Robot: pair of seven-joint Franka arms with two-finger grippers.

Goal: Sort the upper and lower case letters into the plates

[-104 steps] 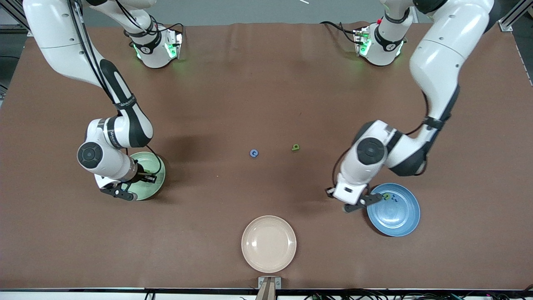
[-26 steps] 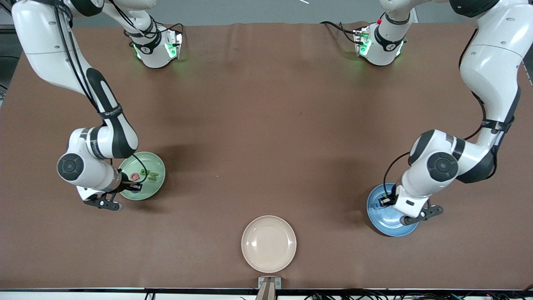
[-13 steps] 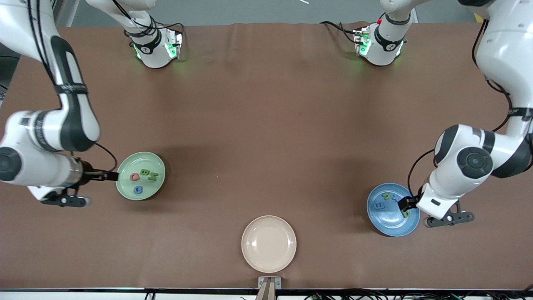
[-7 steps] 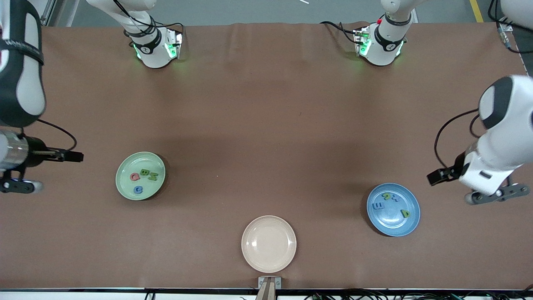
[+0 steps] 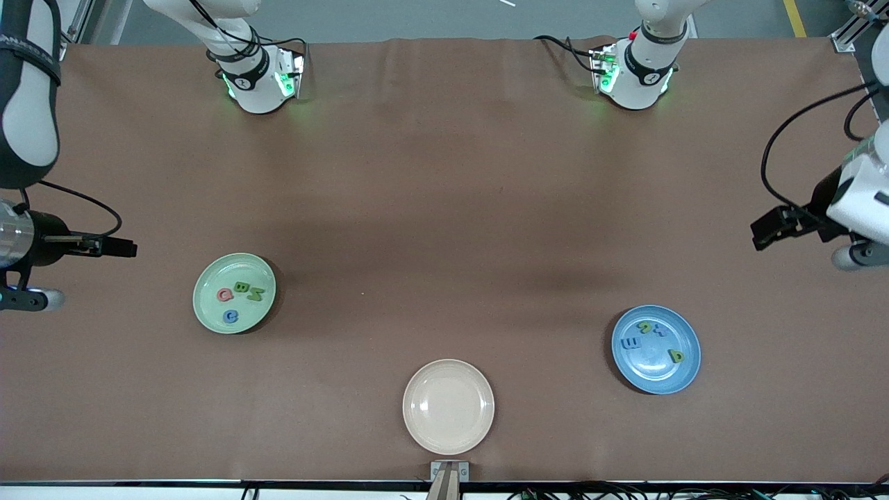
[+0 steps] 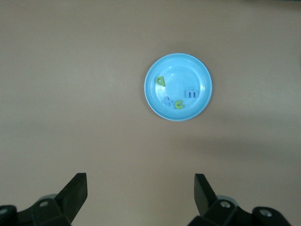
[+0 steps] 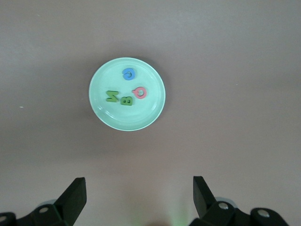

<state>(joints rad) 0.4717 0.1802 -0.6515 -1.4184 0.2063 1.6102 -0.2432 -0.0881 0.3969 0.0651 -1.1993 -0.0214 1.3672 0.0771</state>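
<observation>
Brown matting covers the table where two plates hold sorted alphabet pieces. Toward the right arm's end lies the pale green plate, carrying four letters: a pink-red letter, a green B, a green Z-shaped letter and a blue letter. Toward the left arm's end lies the blue plate, nearer the front camera than the green one, with two green letters and two blue ones.

The right gripper hangs raised at the table's edge at its own arm's end, well apart from the green plate. Its fingers stand spread wide with nothing between them. The right wrist view shows the green plate and its four pieces some way off, past the gap between the fingers.

The left gripper hangs raised at the opposite edge, well apart from the blue plate. Its fingers are likewise spread wide and empty, and the blue plate with its letters sits clear of them in the left wrist view.

A cream-beige plate rests bare near the front edge, between the two sorted plates.
</observation>
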